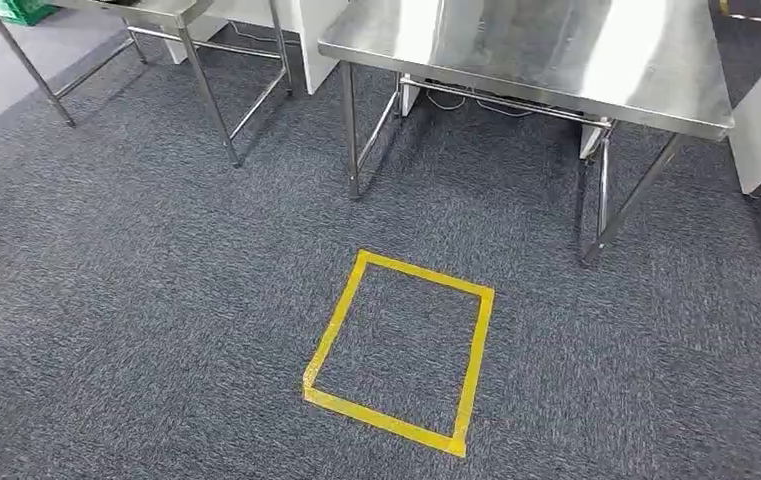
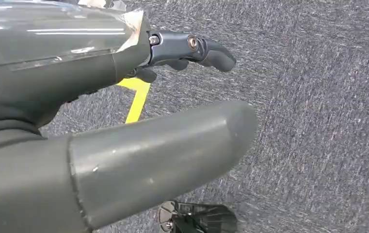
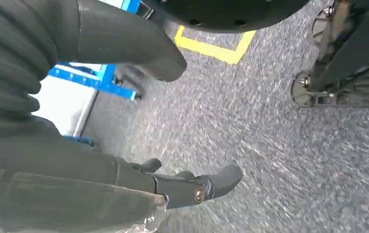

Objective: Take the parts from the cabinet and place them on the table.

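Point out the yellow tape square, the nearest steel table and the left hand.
yellow tape square (image 1: 334, 335): head view, on its left strip.
steel table (image 1: 516, 50): head view, on its bare top.
left hand (image 2: 163, 150): left wrist view, on the thick grey thumb.

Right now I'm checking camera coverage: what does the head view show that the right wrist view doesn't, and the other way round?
Head view alone: two steel tables, the nearer table ahead and a second table further left, plus the whole yellow tape square on the floor.

Right wrist view alone: the right hand, fingers apart and holding nothing, and a blue frame with a white panel beside it.

Both: the grey carpet and yellow floor tape; the wrist view catches just a corner of tape, and I cannot tell whether it is the same square.
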Action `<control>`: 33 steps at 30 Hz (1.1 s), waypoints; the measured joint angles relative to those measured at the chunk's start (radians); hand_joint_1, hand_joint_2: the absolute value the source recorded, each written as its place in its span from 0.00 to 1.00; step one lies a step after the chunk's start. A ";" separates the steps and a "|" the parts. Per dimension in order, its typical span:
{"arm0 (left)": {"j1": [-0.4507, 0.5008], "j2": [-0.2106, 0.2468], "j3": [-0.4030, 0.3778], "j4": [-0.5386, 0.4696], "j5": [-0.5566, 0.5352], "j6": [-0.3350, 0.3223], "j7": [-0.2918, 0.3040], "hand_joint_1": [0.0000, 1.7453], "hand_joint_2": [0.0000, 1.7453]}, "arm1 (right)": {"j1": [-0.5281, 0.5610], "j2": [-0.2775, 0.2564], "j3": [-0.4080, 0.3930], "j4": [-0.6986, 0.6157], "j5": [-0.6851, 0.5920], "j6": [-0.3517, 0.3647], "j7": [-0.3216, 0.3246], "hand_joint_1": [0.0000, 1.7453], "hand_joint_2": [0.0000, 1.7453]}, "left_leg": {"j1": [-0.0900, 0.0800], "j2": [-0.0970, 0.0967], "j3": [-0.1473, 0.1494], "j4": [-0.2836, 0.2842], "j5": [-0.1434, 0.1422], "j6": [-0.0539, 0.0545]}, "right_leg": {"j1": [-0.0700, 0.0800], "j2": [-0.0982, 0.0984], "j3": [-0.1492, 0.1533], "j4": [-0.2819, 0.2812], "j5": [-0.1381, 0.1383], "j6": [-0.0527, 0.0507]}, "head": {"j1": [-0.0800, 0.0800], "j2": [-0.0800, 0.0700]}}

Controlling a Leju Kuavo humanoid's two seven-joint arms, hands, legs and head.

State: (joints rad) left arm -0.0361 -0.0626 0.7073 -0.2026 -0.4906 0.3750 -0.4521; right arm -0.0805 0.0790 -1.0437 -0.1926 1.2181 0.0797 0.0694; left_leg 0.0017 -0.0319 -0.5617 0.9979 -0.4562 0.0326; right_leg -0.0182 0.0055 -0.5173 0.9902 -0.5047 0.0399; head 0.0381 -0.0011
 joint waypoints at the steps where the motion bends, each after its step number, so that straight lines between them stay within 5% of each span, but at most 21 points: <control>1: 0.000 0.000 0.003 0.000 0.001 0.000 0.000 0.00 0.00 | 0.000 0.000 0.002 0.000 0.003 0.000 0.004 0.00 1.00 | -0.001 0.000 -0.001 0.000 0.002 -0.004 | 0.001 -0.001 -0.001 0.001 0.000 -0.009 | -0.002 0.000; 4: 0.003 0.001 0.012 0.000 0.001 0.000 0.004 0.00 0.00 | 0.000 -0.002 0.010 0.000 0.006 0.000 0.009 0.00 1.00 | 0.011 0.001 -0.007 0.008 -0.004 -0.014 | -0.012 -0.008 0.010 -0.002 0.009 -0.029 | -0.002 0.000; 5: 0.003 -0.001 0.012 0.000 0.001 0.000 0.004 0.00 0.00 | -0.001 -0.002 0.013 0.000 0.006 0.000 0.009 0.00 1.00 | 0.011 0.015 -0.020 0.041 -0.033 -0.019 | -0.009 -0.009 0.010 -0.002 0.011 -0.039 | -0.005 0.000; 8: 0.003 -0.003 0.015 0.000 -0.001 0.000 0.005 0.00 0.00 | 0.001 -0.003 0.014 0.000 0.006 0.000 0.009 0.00 1.00 | 0.014 0.025 -0.127 0.269 -0.146 -0.032 | -0.003 -0.017 0.008 -0.001 0.009 -0.047 | -0.011 0.000; 10: 0.004 -0.003 0.018 0.000 -0.001 0.000 0.006 0.00 0.00 | 0.001 -0.005 0.014 0.000 0.006 0.000 0.009 0.00 1.00 | 0.015 0.026 -0.155 0.318 -0.145 -0.032 | 0.000 -0.022 0.008 -0.001 0.008 -0.048 | -0.011 0.000; 11: 0.004 -0.003 0.019 0.000 -0.001 0.000 0.006 0.00 0.00 | 0.001 -0.005 0.015 0.000 0.006 0.000 0.009 0.00 1.00 | 0.015 0.028 -0.131 0.264 -0.105 -0.028 | 0.002 -0.023 0.009 -0.001 0.008 -0.048 | -0.011 0.000; 13: 0.003 -0.003 0.019 0.000 -0.001 0.000 0.006 0.00 0.00 | -0.001 -0.005 0.016 0.000 0.006 0.000 0.009 0.00 1.00 | 0.014 0.036 -0.034 0.076 -0.015 -0.014 | 0.003 -0.024 0.013 -0.001 0.007 -0.049 | -0.011 0.000; 14: 0.002 -0.002 0.020 0.000 -0.001 0.000 0.006 0.00 0.00 | -0.002 -0.005 0.017 0.000 0.006 0.000 0.009 0.00 1.00 | 0.009 0.051 -0.001 0.008 -0.011 -0.006 | 0.004 -0.024 0.014 -0.002 0.006 -0.049 | -0.011 0.000; 15: 0.000 -0.002 0.019 0.000 -0.001 0.000 0.006 0.00 0.00 | -0.003 -0.003 0.018 0.000 0.006 0.000 0.009 0.00 1.00 | 0.003 0.053 -0.003 0.009 -0.010 -0.006 | 0.016 -0.026 0.012 -0.002 0.004 -0.044 | -0.010 0.000; 18: 0.001 -0.002 0.020 0.000 -0.001 0.000 0.006 0.00 0.00 | -0.004 -0.004 0.019 0.000 0.007 0.000 0.009 0.00 1.00 | -0.005 0.043 -0.006 0.005 -0.008 0.006 | 0.009 -0.032 0.013 -0.011 0.007 -0.028 | -0.012 0.000; 19: 0.001 -0.002 0.020 0.000 -0.001 0.000 0.006 0.00 0.00 | -0.004 -0.005 0.020 0.000 0.007 0.000 0.009 0.00 1.00 | 0.003 0.039 0.006 -0.018 0.005 0.014 | 0.021 -0.034 0.013 -0.012 0.005 -0.021 | -0.011 0.000; 20: 0.000 -0.004 0.020 0.000 -0.001 0.000 0.006 0.00 0.00 | -0.004 -0.007 0.020 0.000 0.007 0.000 0.009 0.00 1.00 | 0.005 0.039 0.013 -0.031 0.013 0.018 | 0.014 -0.028 0.003 0.011 -0.010 -0.023 | -0.008 0.000; 21: 0.000 -0.004 0.020 0.000 -0.001 0.000 0.006 0.00 0.00 | -0.004 -0.006 0.021 0.000 0.007 0.000 0.009 0.00 1.00 | 0.007 0.037 0.013 -0.034 0.017 0.027 | 0.014 -0.019 -0.023 0.068 -0.044 -0.031 | -0.008 0.000; 23: 0.000 -0.005 0.020 0.000 -0.001 0.000 0.006 0.00 0.00 | -0.004 -0.007 0.021 0.000 0.006 0.000 0.009 0.00 1.00 | 0.005 0.030 0.009 -0.034 0.017 0.027 | 0.008 -0.014 -0.102 0.228 -0.110 -0.036 | -0.004 0.000; 25: 0.001 -0.005 0.020 0.000 -0.002 -0.002 0.008 0.00 0.00 | -0.002 -0.008 0.020 0.000 0.005 -0.002 0.007 0.00 1.00 | 0.003 0.023 0.007 -0.032 0.017 0.026 | 0.005 -0.013 -0.141 0.304 -0.124 -0.024 | -0.003 0.000; 26: 0.002 -0.006 0.020 0.000 -0.003 -0.005 0.009 0.00 0.00 | 0.000 -0.010 0.020 0.000 0.002 -0.002 0.005 0.00 1.00 | 0.003 0.019 0.007 -0.030 0.017 0.026 | 0.005 -0.013 -0.124 0.267 -0.102 -0.013 | -0.003 0.000; 28: 0.000 -0.007 0.020 0.000 -0.010 -0.014 0.004 0.00 0.00 | 0.000 -0.016 0.020 0.000 0.000 -0.003 0.000 0.00 1.00 | 0.005 0.008 0.007 -0.021 0.013 0.020 | -0.002 -0.011 -0.028 0.071 -0.018 0.011 | -0.003 0.000; 29: 0.000 -0.006 0.020 0.000 -0.010 -0.019 0.001 0.00 0.00 | 0.000 -0.017 0.020 0.000 -0.002 -0.003 -0.001 0.00 1.00 | 0.004 0.005 0.004 -0.012 0.009 0.013 | -0.007 -0.003 0.008 -0.008 0.003 0.012 | -0.002 0.000; 31: -0.001 -0.003 0.020 -0.002 -0.014 -0.022 -0.002 0.00 0.00 | -0.001 -0.017 0.020 0.000 -0.010 -0.003 0.000 0.00 1.00 | -0.004 0.002 0.002 -0.004 0.002 0.001 | 0.005 -0.001 -0.001 -0.002 0.006 -0.011 | -0.001 0.000; 33: -0.002 -0.002 0.020 -0.002 -0.023 -0.027 0.000 0.00 0.00 | -0.004 -0.020 0.020 0.000 -0.013 -0.005 0.008 0.00 1.00 | 0.000 0.000 0.001 -0.006 0.005 -0.005 | 0.006 -0.003 -0.001 0.000 0.007 -0.024 | -0.007 0.000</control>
State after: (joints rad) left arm -0.0384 -0.0648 0.7271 -0.2044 -0.5138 0.3475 -0.4520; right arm -0.0841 0.0591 -1.0239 -0.1926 1.2047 0.0744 0.0771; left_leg 0.0018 -0.0314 -0.5607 0.9924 -0.4512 0.0278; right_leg -0.0123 0.0026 -0.5183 0.9898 -0.4979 0.0161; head 0.0309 -0.0011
